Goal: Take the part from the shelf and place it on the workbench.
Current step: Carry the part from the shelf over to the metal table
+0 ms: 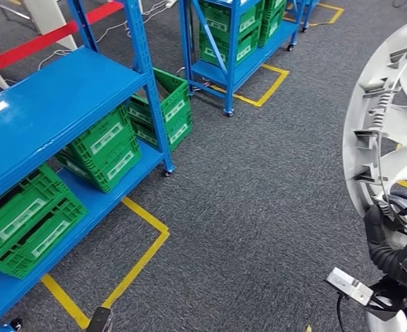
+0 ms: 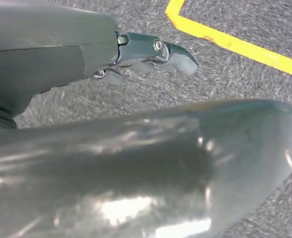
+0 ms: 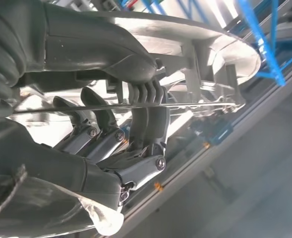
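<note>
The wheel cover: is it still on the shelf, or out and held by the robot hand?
Out: the right robot hand grips the wheel cover over grey carpet, apart from the blue shelf.

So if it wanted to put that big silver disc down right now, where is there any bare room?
The top of the near blue shelf is bare. Its lower level is packed with green crates. The grey carpet between the two shelf units is open. The right hand holds the wheel cover.
</note>
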{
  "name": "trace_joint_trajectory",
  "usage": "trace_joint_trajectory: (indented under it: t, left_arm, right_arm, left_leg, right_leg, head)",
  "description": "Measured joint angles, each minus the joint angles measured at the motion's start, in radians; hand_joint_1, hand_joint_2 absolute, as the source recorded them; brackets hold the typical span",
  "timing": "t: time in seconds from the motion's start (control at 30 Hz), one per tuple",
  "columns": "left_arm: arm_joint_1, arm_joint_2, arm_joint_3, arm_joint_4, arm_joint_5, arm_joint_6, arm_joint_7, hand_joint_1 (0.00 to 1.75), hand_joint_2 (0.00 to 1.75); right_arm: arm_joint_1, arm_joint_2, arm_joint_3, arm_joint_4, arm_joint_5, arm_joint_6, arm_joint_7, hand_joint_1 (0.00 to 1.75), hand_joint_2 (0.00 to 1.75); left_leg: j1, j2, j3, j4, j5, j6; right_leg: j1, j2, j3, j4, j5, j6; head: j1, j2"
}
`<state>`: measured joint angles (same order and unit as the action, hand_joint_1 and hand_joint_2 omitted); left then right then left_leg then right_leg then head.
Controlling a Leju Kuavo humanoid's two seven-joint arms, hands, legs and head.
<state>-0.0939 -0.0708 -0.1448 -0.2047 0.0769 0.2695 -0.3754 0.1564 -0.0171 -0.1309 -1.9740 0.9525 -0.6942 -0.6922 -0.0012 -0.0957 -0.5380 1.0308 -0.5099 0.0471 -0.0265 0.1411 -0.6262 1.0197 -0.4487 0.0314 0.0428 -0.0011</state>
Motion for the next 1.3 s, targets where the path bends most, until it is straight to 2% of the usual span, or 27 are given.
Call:
trace_joint_trajectory:
  t: [0.03,0.07,0.1,0.17,0.23,0.27,0.3,0.37,0.43,0.47,0.53,0.57,0.63,0.7,0.73,0.77,0.8,0.83,0.87,0.93,0.97,1.0,1.07,1.13,1.2,1.27,1.3]
  left_arm:
    - [-0.002,0.0,-0.002,-0.001,0.0,-0.002,-0.002,0.0,0.0]
    - [-0.004,-0.001,-0.004,-0.002,0.001,-0.003,-0.002,0.0,0.0]
    - [-0.005,-0.001,-0.006,-0.003,0.001,-0.004,-0.003,0.0,0.0]
    - [-0.004,-0.001,-0.008,-0.005,0.001,-0.004,-0.003,0.0,0.0]
    - [0.0,-0.001,-0.008,-0.005,0.001,-0.005,-0.003,0.0,0.0]
    - [0.001,-0.002,-0.008,-0.005,0.001,-0.005,-0.003,0.0,0.0]
    - [0.001,-0.002,-0.008,-0.005,0.003,-0.005,-0.003,0.0,0.0]
    - [0.0,-0.003,-0.008,-0.005,0.006,-0.005,-0.003,0.0,0.0]
    - [0.0,-0.003,-0.008,-0.005,0.008,-0.004,-0.003,0.0,0.0]
    - [0.001,-0.003,-0.008,-0.005,0.011,-0.004,-0.003,0.0,0.0]
    - [0.005,-0.004,-0.009,-0.005,0.016,-0.002,-0.003,0.0,0.0]
    - [0.007,-0.004,-0.008,-0.005,0.018,0.0,-0.003,0.0,0.0]
    - [0.014,-0.004,-0.008,-0.005,0.022,0.004,-0.002,0.0,0.0]
    - [0.023,-0.004,-0.009,-0.005,0.024,0.006,-0.001,0.0,0.0]
    - [0.029,-0.005,-0.009,-0.005,0.025,0.006,0.0,0.0,0.0]
    - [0.034,-0.005,-0.009,-0.005,0.025,0.006,0.0,0.0,0.0]
    - [0.037,-0.005,-0.009,-0.004,0.025,0.006,0.001,0.0,0.0]
    - [0.038,-0.005,-0.009,-0.004,0.025,0.007,0.001,0.0,0.0]
    - [0.039,-0.004,-0.009,-0.004,0.025,0.007,0.001,0.0,0.0]
    - [0.039,-0.002,-0.009,-0.004,0.025,0.009,0.001,0.0,0.0]
    - [0.038,-0.001,-0.009,-0.004,0.025,0.009,0.001,0.0,0.0]
    - [0.038,0.0,-0.009,-0.004,0.025,0.01,0.001,0.0,0.0]
    - [0.036,-0.001,-0.009,-0.004,0.025,0.01,-0.001,0.0,0.0]
    - [0.034,0.0,-0.009,-0.004,0.023,0.009,-0.003,0.0,0.0]
    - [0.035,0.002,-0.009,-0.004,0.021,0.008,-0.004,0.0,0.0]
    - [0.037,0.004,-0.01,-0.004,0.018,0.005,-0.004,0.0,0.0]
    - [0.036,0.005,-0.011,-0.004,0.018,0.004,-0.004,0.0,0.0]
  right_arm:
    - [0.009,0.004,-0.003,-0.01,-0.002,0.0,0.0,1.75,1.75]
    - [0.018,0.007,-0.007,-0.018,-0.004,0.0,0.0,1.75,1.75]
    - [0.023,0.009,-0.009,-0.023,-0.006,0.0,0.0,1.75,1.75]
    - [0.027,0.012,-0.013,-0.029,-0.007,0.0,0.0,1.75,1.75]
    - [0.029,0.013,-0.013,-0.03,-0.007,0.0,0.0,1.75,1.75]
    - [0.031,0.014,-0.013,-0.031,-0.007,0.0,0.0,1.75,1.75]
    - [0.032,0.014,-0.013,-0.031,-0.005,0.0,-0.001,1.75,1.75]
    - [0.035,0.016,-0.013,-0.032,0.005,0.0,-0.001,1.75,1.75]
    - [0.035,0.021,-0.013,-0.034,0.019,0.0,0.0,1.75,1.75]
    - [0.035,0.024,-0.013,-0.035,0.023,0.0,0.0,1.75,1.75]
    - [0.037,0.031,-0.013,-0.036,0.026,0.0,0.0,1.75,1.75]
    - [0.037,0.034,-0.014,-0.036,0.026,0.0,0.0,1.75,1.75]
    - [0.035,0.039,-0.014,-0.036,0.026,0.0,0.0,1.75,1.75]
    - [0.032,0.044,-0.014,-0.036,0.023,0.0,0.0,1.75,1.75]
    - [0.031,0.046,-0.014,-0.036,0.022,0.0,0.0,1.75,1.75]
    - [0.031,0.047,-0.014,-0.036,0.021,0.0,0.0,1.75,1.75]
    - [0.031,0.049,-0.014,-0.036,0.02,0.0,0.0,1.75,1.75]
    - [0.031,0.049,-0.014,-0.036,0.02,0.0,0.0,1.75,1.75]
    - [0.031,0.049,-0.014,-0.036,0.019,0.0,0.0,1.75,1.75]
    - [0.029,0.05,-0.014,-0.036,0.015,0.0,0.0,1.75,1.75]
    - [0.028,0.051,-0.013,-0.035,0.01,0.0,0.0,1.75,1.75]
    - [0.026,0.051,-0.012,-0.035,0.004,0.0,0.0,1.75,1.75]
    - [0.027,0.052,-0.011,-0.035,-0.016,0.0,0.0,1.75,1.75]
    - [0.027,0.052,-0.008,-0.035,-0.038,0.0,0.0,1.75,1.75]
    - [0.024,0.052,-0.002,-0.035,-0.052,0.0,0.0,1.75,1.75]
    - [0.023,0.052,0.005,-0.035,-0.059,0.0,0.0,1.75,1.75]
    - [0.023,0.052,0.008,-0.035,-0.061,0.0,0.0,1.75,1.75]
  left_leg:
    - [0.001,0.014,0.001,-0.009,0.002,0.0]
    - [0.003,0.03,0.003,-0.017,0.005,0.0]
    - [0.005,0.045,0.005,-0.026,0.01,0.001]
    - [0.004,0.08,0.005,-0.035,0.017,0.003]
    - [0.001,0.115,0.002,-0.035,0.018,0.005]
    - [0.0,0.132,0.001,-0.034,0.018,0.004]
    - [0.0,0.149,0.0,-0.034,0.017,0.004]
    - [-0.001,0.177,0.002,-0.032,0.014,-0.001]
    - [-0.007,0.198,0.004,-0.027,0.01,-0.01]
    - [-0.01,0.207,0.004,-0.025,0.008,-0.014]
    - [-0.011,0.225,0.007,-0.022,0.007,-0.023]
    - [-0.009,0.221,0.007,-0.019,0.001,-0.028]
    - [-0.002,0.173,-0.009,0.028,-0.039,-0.038]
    - [0.002,0.116,-0.06,0.153,-0.109,-0.043]
    - [0.002,0.106,-0.088,0.219,-0.136,-0.043]
    - [0.003,0.102,-0.107,0.261,-0.145,-0.043]
    - [0.002,0.1,-0.11,0.266,-0.132,-0.041]
    - [0.003,0.096,-0.096,0.23,-0.101,-0.038]
    - [0.003,0.083,-0.069,0.165,-0.058,-0.034]
    - [0.007,0.025,-0.02,0.044,0.0,-0.026]
    - [0.008,0.004,-0.009,0.012,0.01,-0.025]
    - [0.008,-0.007,-0.007,0.002,0.008,-0.024]
    - [0.007,0.018,-0.007,-0.011,0.011,-0.021]
    - [0.01,0.049,-0.005,-0.024,0.019,-0.013]
    - [0.007,0.082,-0.005,-0.03,0.023,-0.007]
    - [0.003,0.117,-0.008,-0.029,0.022,-0.005]
    - [0.002,0.133,-0.008,-0.029,0.022,-0.005]
  right_leg:
    - [-0.002,0.009,-0.006,-0.001,0.004,0.007]
    - [-0.001,-0.001,-0.015,0.003,0.003,0.012]
    - [0.001,-0.027,-0.028,0.021,-0.01,0.015]
    - [0.006,-0.099,-0.074,0.115,-0.067,0.019]
    - [0.005,-0.131,-0.123,0.237,-0.124,0.026]
    - [0.004,-0.136,-0.129,0.265,-0.132,0.028]
    - [0.004,-0.141,-0.115,0.254,-0.122,0.03]
    - [0.005,-0.169,-0.032,0.128,-0.072,0.031]
    - [0.01,-0.211,0.043,0.012,-0.044,0.021]
    - [0.013,-0.223,0.057,-0.01,-0.044,0.015]
    - [0.015,-0.204,0.054,-0.012,-0.041,0.001]
    - [0.014,-0.193,0.053,-0.014,-0.039,-0.004]
    - [0.01,-0.171,0.051,-0.018,-0.032,-0.016]
    - [0.009,-0.146,0.05,-0.018,-0.029,-0.023]
    - [0.01,-0.132,0.049,-0.017,-0.029,-0.025]
    - [0.011,-0.116,0.049,-0.017,-0.029,-0.026]
    - [0.011,-0.101,0.049,-0.016,-0.028,-0.026]
    - [0.012,-0.085,0.049,-0.014,-0.028,-0.026]
    - [0.012,-0.07,0.05,-0.013,-0.028,-0.026]
    - [0.01,-0.042,0.045,-0.01,-0.026,-0.02]
    - [0.008,-0.029,0.039,-0.008,-0.023,-0.014]
    - [0.005,-0.017,0.031,-0.008,-0.018,-0.007]
    - [0.001,-0.001,0.015,-0.009,-0.011,0.008]
    - [0.005,-0.046,-0.01,0.024,-0.034,0.016]
    - [0.008,-0.113,-0.063,0.134,-0.094,0.02]
    - [0.006,-0.134,-0.111,0.247,-0.136,0.024]
    - [0.006,-0.138,-0.113,0.26,-0.135,0.025]
  head:
    - [-0.003,0.0]
    - [-0.003,0.0]
    - [-0.001,0.0]
    - [0.004,0.0]
    - [0.007,0.0]
    - [0.007,0.0]
    - [0.007,0.0]
    - [0.007,0.0]
    - [0.007,0.0]
    - [0.006,0.0]
    - [0.006,0.0]
    - [0.006,0.0]
    - [0.004,0.0]
    - [0.002,0.0]
    - [0.002,0.0]
    - [0.002,0.0]
    - [0.001,0.0]
    - [0.002,0.0]
    - [0.001,0.0]
    - [0.003,0.0]
    - [0.002,0.0]
    - [0.002,0.0]
    - [0.0,0.0]
    - [0.005,0.0]
    - [0.012,0.0]
    - [0.015,0.0]
    - [0.015,0.0]
